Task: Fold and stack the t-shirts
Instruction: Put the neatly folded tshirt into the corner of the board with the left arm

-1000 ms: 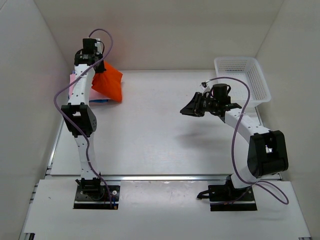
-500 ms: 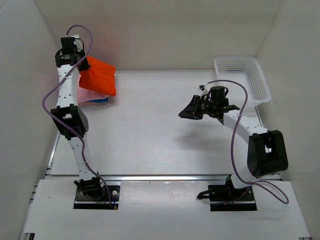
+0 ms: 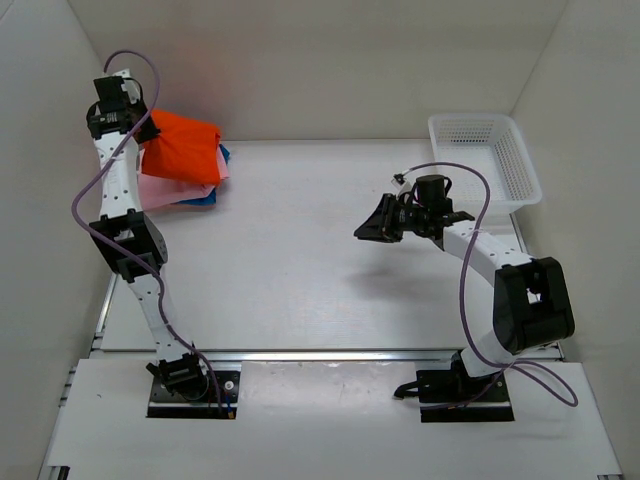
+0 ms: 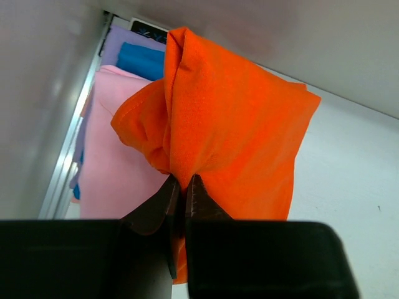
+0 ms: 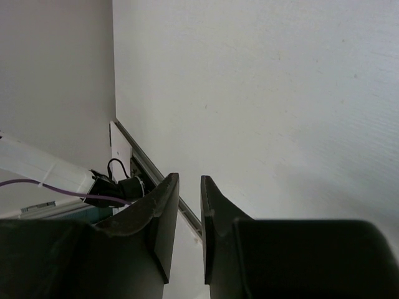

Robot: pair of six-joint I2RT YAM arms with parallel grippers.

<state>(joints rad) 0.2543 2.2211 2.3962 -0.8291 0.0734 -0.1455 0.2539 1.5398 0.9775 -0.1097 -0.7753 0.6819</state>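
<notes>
Pinching orange-red t-shirt (image 4: pixel 237 124) aloft, far left corner.
Left gripper (image 4: pixel 181 182) clamped on a bunched fold, cloth hanging above pink t-shirt (image 4: pixel 118 162) and blue t-shirt (image 4: pixel 142 59), both lying on the table (image 3: pixel 300 250). Right gripper (image 5: pixel 186 187) hovers mid-right over the table, jaws slightly spread, nothing between them.

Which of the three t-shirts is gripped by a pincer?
The orange t-shirt: the left pincer pinches its cloth, while the pink t-shirt and the blue t-shirt lie free beneath it.
</notes>
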